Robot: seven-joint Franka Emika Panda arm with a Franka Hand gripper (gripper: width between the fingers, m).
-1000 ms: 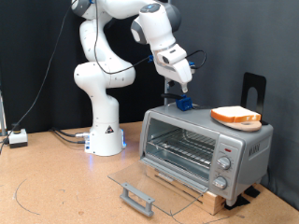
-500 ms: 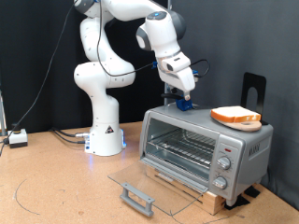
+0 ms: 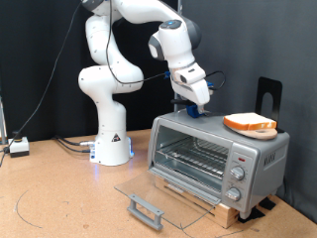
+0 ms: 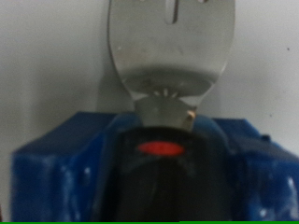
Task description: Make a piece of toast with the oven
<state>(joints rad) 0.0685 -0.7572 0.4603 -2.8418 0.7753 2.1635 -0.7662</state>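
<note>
The piece of toast (image 3: 250, 122) lies on a round pale plate (image 3: 265, 135) on top of the silver oven (image 3: 213, 149). The oven's glass door (image 3: 163, 194) is dropped open and flat, and the wire rack inside is bare. My gripper (image 3: 197, 108) hangs just above the oven's top, at its end toward the exterior view's left, a short way from the toast. In the wrist view the open gripper is at a dark handle that ends in a metal spatula blade (image 4: 168, 47).
The oven stands on a wooden block (image 3: 230, 210) on the brown table. A black stand (image 3: 267, 97) rises behind the oven's right end. The arm's white base (image 3: 111, 139) is at the back, and a small white box (image 3: 20, 147) with cables lies far left.
The gripper has moved a little toward the exterior view's right, closer to the toast. Toast, plate and oven have not moved.
</note>
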